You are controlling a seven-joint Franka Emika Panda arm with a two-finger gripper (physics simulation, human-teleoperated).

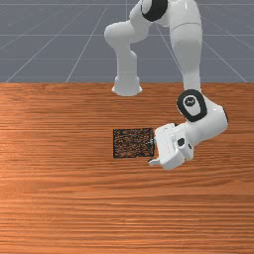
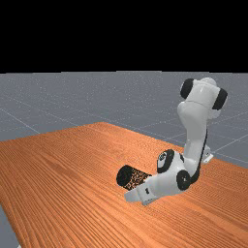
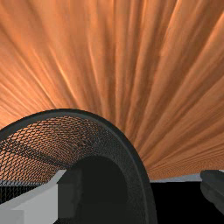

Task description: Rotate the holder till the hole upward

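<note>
The gripper (image 1: 153,153) is low at the front view's right end of the holder (image 1: 133,143), a black mesh cylinder lying on its side. In the far view the hand (image 2: 140,193) is beside the holder (image 2: 130,177), whose dark closed end faces away from the hand. The wrist view shows the gripper (image 3: 139,189) open and the round mouth of the holder (image 3: 138,168) facing the hand. One finger overlaps the mouth and looks to be inside it; the other stands outside, with the rim between them. Whether either finger touches the wall, I cannot tell.
The wooden table (image 1: 74,208) extends around the holder on the front view's left and near sides. My forearm (image 1: 186,54) comes down from the back to the holder's right there. A far table edge (image 2: 100,122) crosses the far view.
</note>
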